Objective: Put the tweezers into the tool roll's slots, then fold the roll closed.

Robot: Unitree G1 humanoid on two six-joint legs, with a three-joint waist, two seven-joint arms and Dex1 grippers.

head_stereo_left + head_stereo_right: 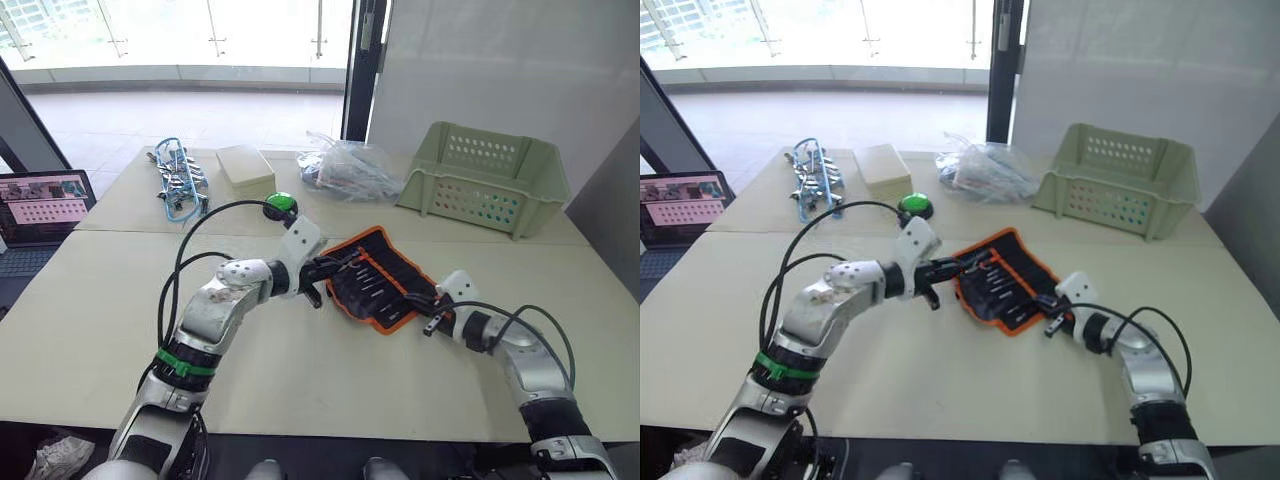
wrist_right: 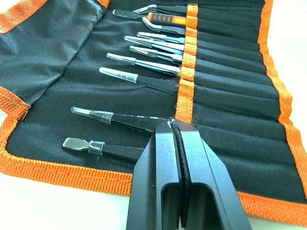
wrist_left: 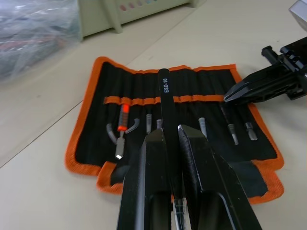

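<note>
My left hand (image 3: 167,143) pinches one of the tweezers (image 3: 166,103) above the open tool roll (image 1: 378,277); my right hand (image 2: 173,132), pressed together, rests on its near-right edge.

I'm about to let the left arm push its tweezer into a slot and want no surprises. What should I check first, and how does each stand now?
1. Left gripper shut on the tweezer: ok.
2. Tool roll lying open, slots exposed: ok.
3. Tweezer lined up over the orange band: not yet.
4. Free slot beneath the tweezer: cannot tell.
5. Right gripper shut, down on the roll's fabric: ok.
6. Other tweezers seated: ok.
</note>
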